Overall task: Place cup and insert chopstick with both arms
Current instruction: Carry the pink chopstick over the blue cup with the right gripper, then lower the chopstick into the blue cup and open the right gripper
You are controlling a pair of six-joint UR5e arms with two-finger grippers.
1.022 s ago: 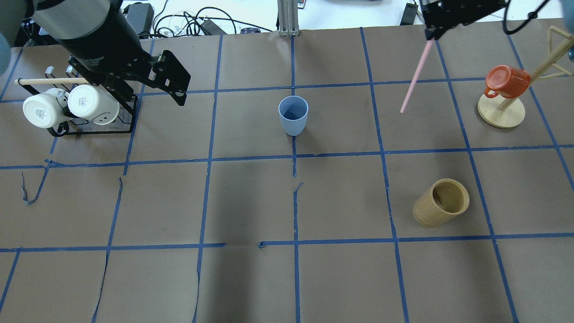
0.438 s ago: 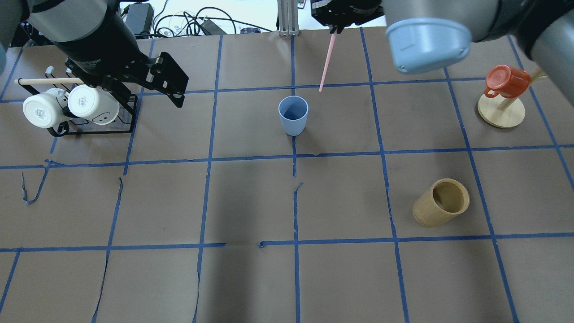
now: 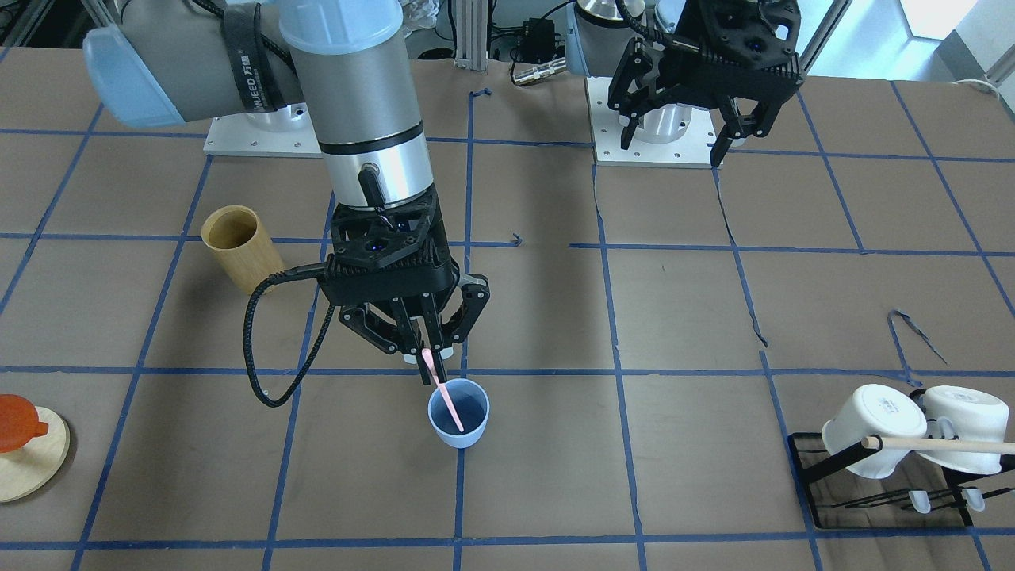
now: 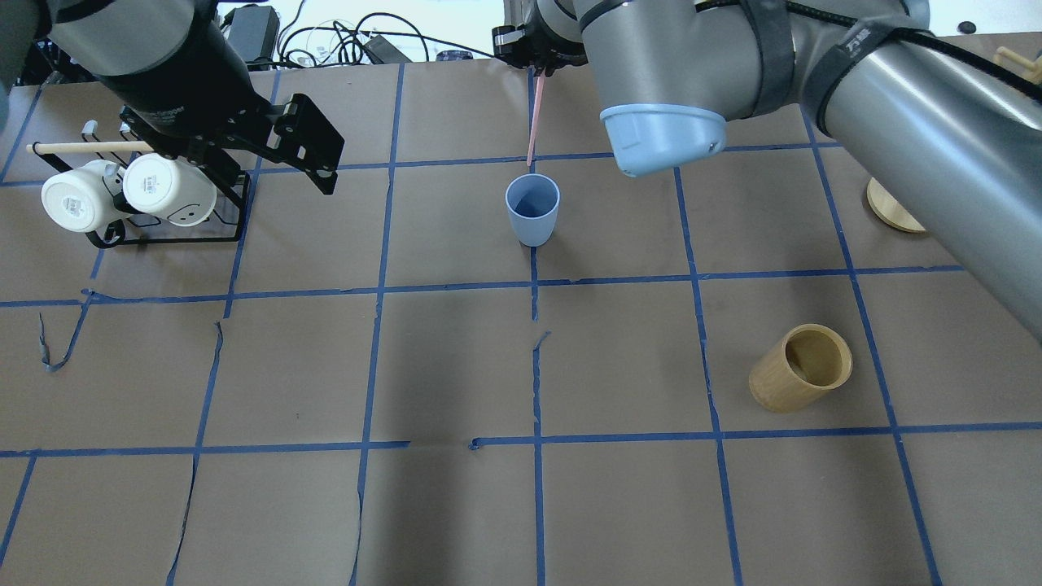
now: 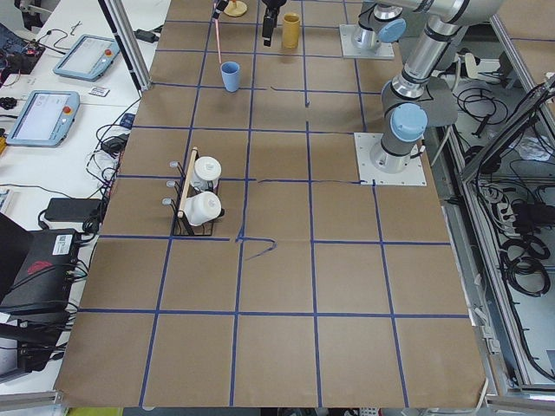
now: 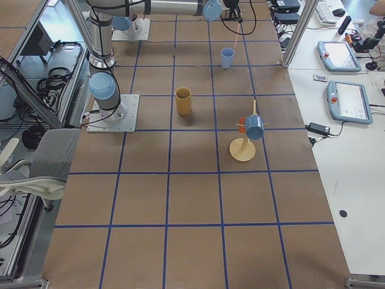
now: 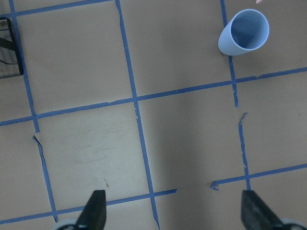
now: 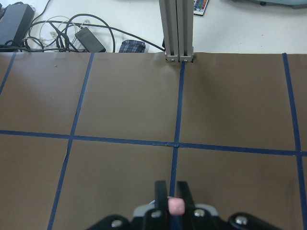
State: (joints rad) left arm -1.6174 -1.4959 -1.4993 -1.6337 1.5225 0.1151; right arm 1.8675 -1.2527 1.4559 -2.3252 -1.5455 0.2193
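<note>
The light-blue cup (image 4: 532,210) stands upright at the table's middle, also in the front view (image 3: 458,414) and the left wrist view (image 7: 243,32). My right gripper (image 3: 424,353) is shut on the top of a pale-pink chopstick (image 3: 444,390), which hangs tilted over the cup. In the overhead view the chopstick (image 4: 534,122) ends at the cup's far rim; I cannot tell if its tip is inside. Its pink top shows between the right fingers (image 8: 161,191). My left gripper (image 4: 301,142) is open and empty, high above the table's left side, well apart from the cup.
A tan bamboo cylinder (image 4: 800,368) stands on the right. A black rack with two white mugs (image 4: 130,195) and a wooden rod is at the far left. An orange mug on a round wooden stand (image 3: 16,424) is at the far right.
My right arm has swung left with the chopstick, from the table's far right to above the cup. The left arm and the cup have not moved.
</note>
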